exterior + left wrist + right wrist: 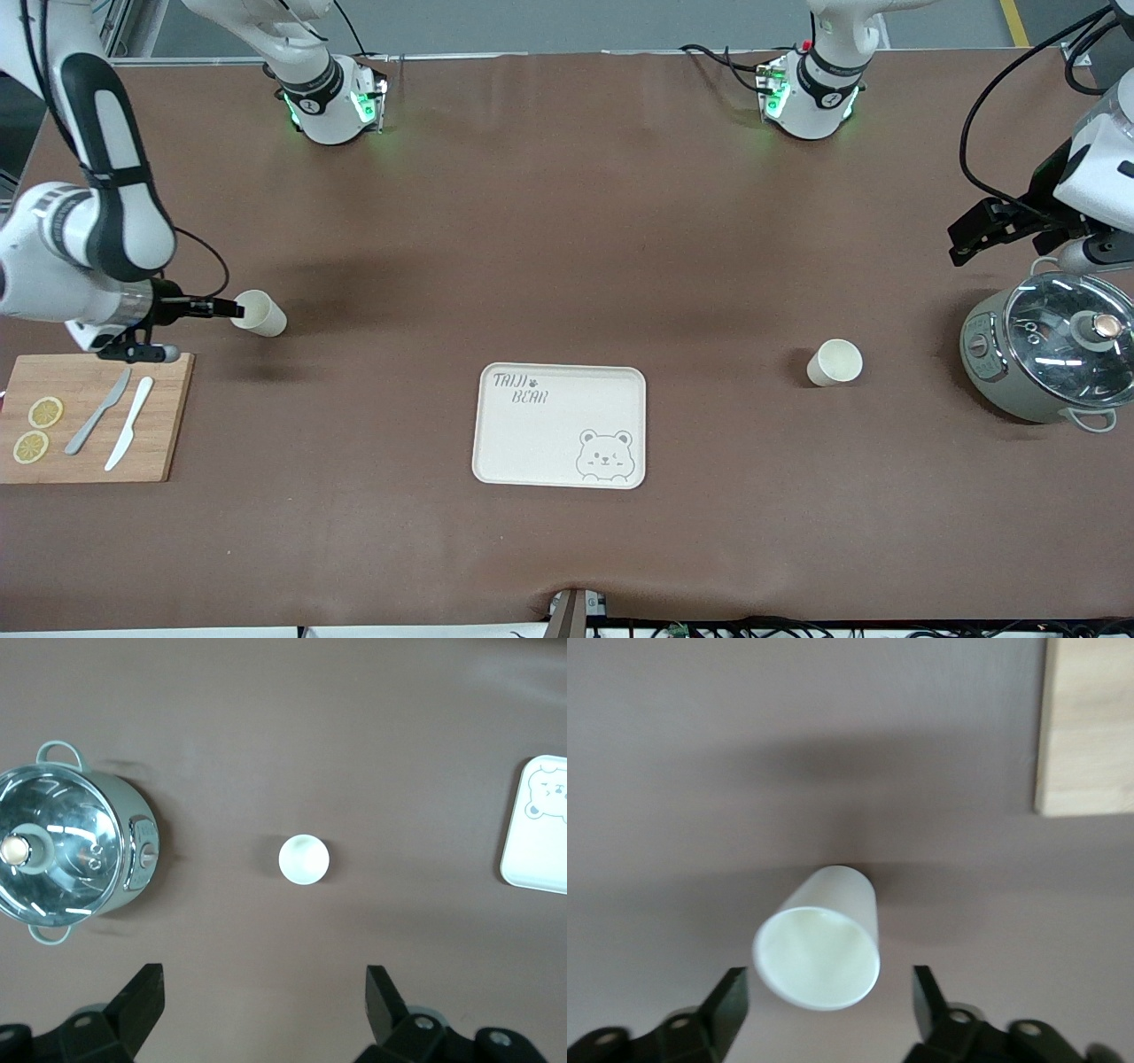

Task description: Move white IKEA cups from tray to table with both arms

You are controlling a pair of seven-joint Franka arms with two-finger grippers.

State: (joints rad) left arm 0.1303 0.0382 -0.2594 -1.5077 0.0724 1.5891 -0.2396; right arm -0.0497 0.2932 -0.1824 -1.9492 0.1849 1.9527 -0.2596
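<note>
the right gripper (826, 999) hung spread around one white cup (260, 312) beside the cutting board (158, 452) — the left gripper (264, 997), spread, hung above the other cup (834, 362) near the pot (1045, 354).

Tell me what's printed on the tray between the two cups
The cream tray carries a grey outline bear face in one corner and two short lines of lettering in another, clearest in the front view.

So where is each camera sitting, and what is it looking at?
Front view: high across the table, facing both arms' bases; shows the tray, both cups, and both arms.
Left wrist view: looks down past the open left end effector at a cup and the pot.
Right wrist view: looks past the open right end effector at the other cup.
Front and left wrist views share the pot, tray and that cup.
</note>
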